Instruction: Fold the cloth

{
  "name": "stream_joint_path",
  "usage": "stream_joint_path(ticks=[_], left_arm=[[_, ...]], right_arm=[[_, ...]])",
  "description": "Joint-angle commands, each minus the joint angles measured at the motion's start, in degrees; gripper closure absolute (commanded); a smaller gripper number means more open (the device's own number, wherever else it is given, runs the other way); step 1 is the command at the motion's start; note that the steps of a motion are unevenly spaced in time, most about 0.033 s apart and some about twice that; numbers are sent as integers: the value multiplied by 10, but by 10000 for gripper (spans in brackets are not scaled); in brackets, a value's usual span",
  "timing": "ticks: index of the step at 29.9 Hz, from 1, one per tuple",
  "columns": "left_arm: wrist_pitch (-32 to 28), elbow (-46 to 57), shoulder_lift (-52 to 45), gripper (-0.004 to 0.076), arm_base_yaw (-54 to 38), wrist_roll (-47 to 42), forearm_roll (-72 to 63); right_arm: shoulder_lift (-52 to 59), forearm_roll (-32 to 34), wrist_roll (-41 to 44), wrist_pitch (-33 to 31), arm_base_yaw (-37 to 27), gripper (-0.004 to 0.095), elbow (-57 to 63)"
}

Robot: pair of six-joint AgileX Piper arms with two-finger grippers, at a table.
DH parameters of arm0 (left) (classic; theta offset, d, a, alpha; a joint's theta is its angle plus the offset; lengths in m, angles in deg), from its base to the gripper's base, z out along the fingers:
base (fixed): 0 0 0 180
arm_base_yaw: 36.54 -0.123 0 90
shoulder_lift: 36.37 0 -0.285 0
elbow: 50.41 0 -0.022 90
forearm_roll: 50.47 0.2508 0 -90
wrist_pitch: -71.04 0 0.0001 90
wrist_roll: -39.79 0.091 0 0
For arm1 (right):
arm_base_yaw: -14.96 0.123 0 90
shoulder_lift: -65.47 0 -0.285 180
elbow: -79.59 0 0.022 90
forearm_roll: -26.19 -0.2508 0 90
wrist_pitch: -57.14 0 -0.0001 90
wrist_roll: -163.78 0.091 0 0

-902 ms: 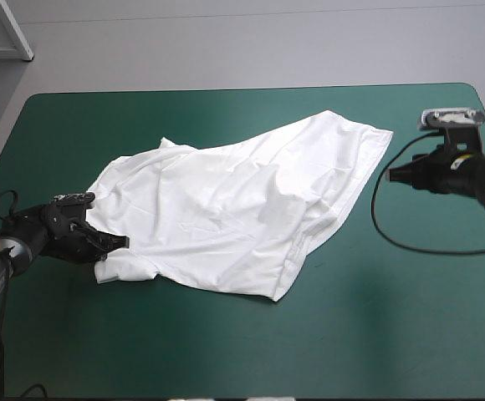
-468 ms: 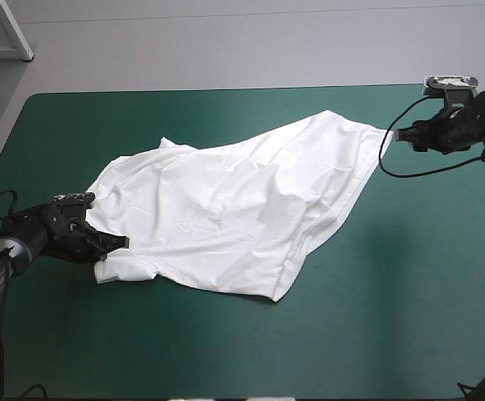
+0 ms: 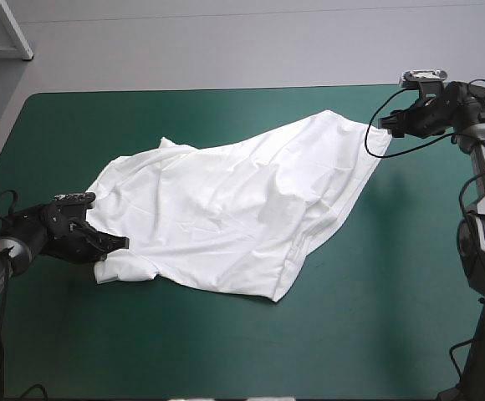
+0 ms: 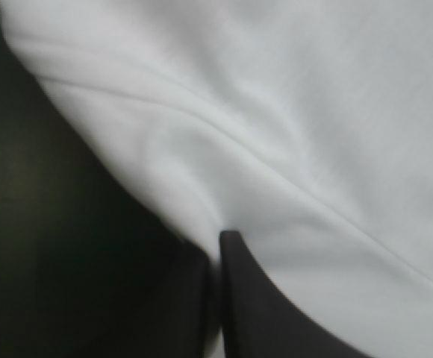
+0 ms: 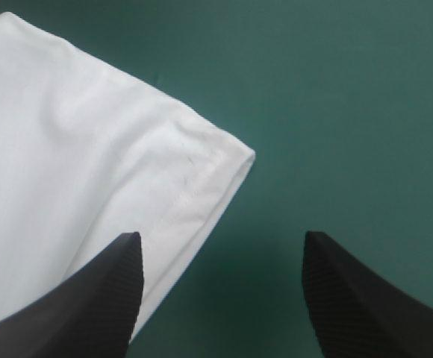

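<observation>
Beside the T-shirt (image 3: 234, 209), right end effector (image 5: 220, 239) gapes — left end effector (image 3: 119, 243) clamps its edge.

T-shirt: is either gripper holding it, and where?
The left gripper is shut on the T-shirt at its near-left corner; the right gripper is open at the far-right corner, holding nothing.

No text or number can be read; the T-shirt (image 3: 226, 209) seems unprinted
</observation>
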Motion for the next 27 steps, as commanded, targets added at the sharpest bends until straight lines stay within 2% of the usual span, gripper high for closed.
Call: stream_joint_path(ticks=[1,6,10,20,24,27], left_arm=[[10,-3,0,703,4,0,-12],[12,-3,0,703,4,0,-9],[15,-3,0,703,4,0,-9],[10,-3,0,703,4,0,-9],[10,-3,0,703,4,0,-9],[10,-3,0,703,4,0,-9]], right_arm=[[-10,-5,-9,31,7,314,-59],[-71,21,-5,-2,13,312,-122],[-99,40,0,-4,13,313,-135],[-117,-12,-29,-23,26,321,-133],[-117,-16,-31,-24,36,373,-133],[-117,-16,-31,-29,39,494,-133]])
